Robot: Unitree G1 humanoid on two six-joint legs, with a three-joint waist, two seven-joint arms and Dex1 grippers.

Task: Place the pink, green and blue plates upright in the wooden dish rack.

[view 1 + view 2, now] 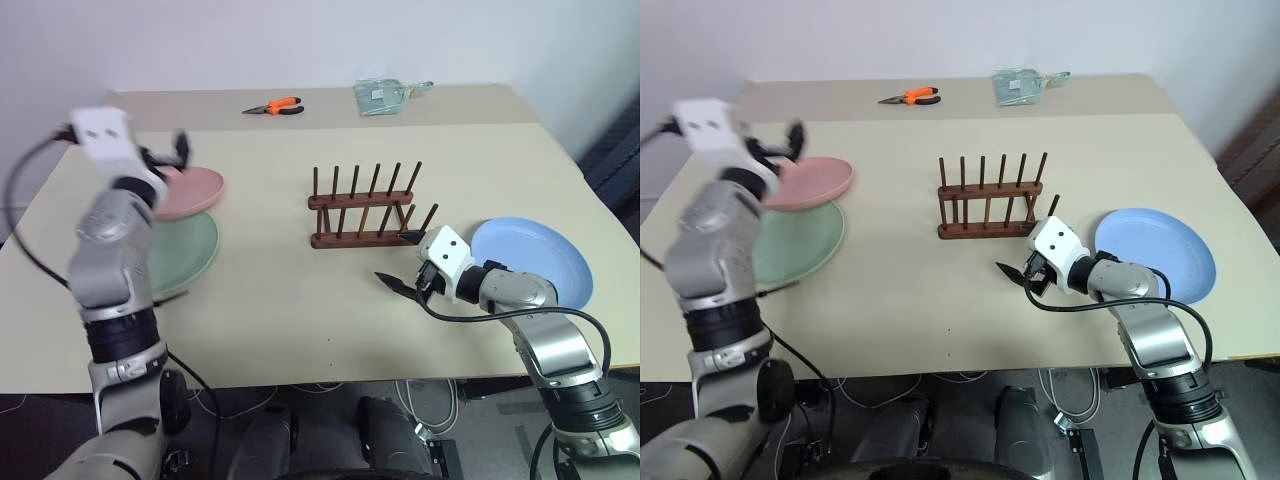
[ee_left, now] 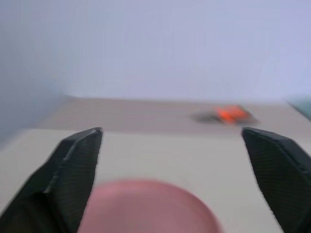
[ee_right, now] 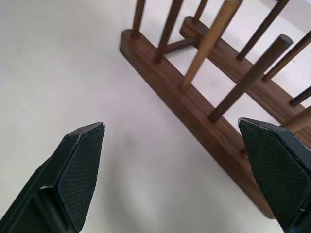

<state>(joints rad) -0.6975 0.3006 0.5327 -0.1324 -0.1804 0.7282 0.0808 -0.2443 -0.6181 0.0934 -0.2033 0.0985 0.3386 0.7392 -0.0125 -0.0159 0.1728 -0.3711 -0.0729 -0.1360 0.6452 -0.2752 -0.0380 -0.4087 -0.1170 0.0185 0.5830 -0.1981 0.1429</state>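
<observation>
From the head we saw the wooden dish rack empty mid-bench, pink plate overlapping the green plate, blue plate opposite. Wrist views showed both the left pincer and right pincer gaping, holding nothing.
</observation>
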